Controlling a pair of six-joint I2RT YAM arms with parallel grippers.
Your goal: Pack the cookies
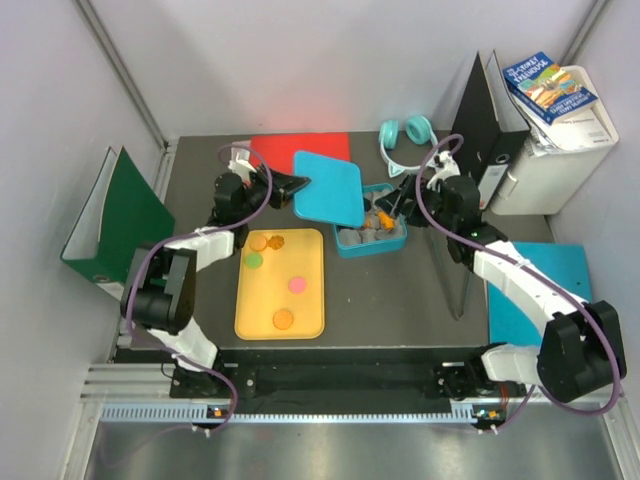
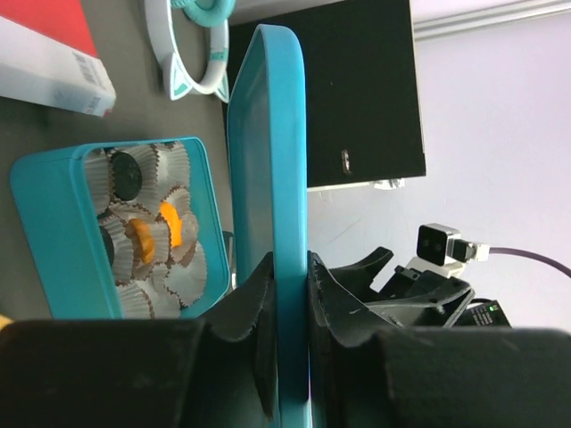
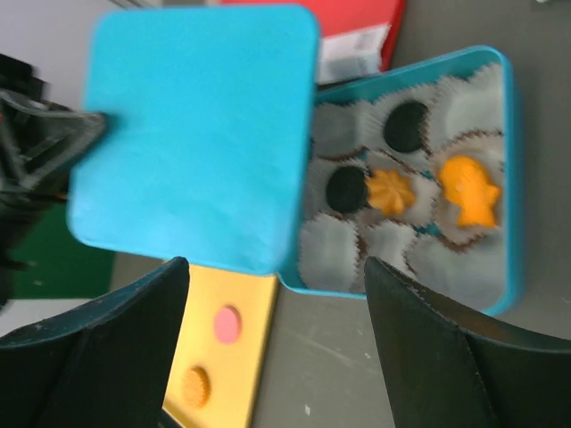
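Loose cookies lie on a yellow tray (image 1: 246, 312): two orange ones (image 1: 267, 242), a green one (image 1: 254, 260), a pink one (image 1: 296, 284) and another orange one (image 1: 283, 319). More cookies sit in paper cups in the blue box (image 1: 350, 246): black (image 3: 409, 125) and orange (image 3: 468, 189). My left gripper (image 2: 290, 294) is shut on the edge of the blue lid (image 1: 328, 187), holding it up beside the box. My right gripper (image 3: 277, 267) is open and empty, hovering over the box's right side.
A red folder (image 1: 300, 148) and teal headphones (image 1: 405, 133) lie at the back. A green binder (image 1: 115, 215) stands at the left. At the right are a black binder (image 1: 485, 105), a white box with a book (image 1: 555, 130) and a blue sheet (image 1: 530, 290).
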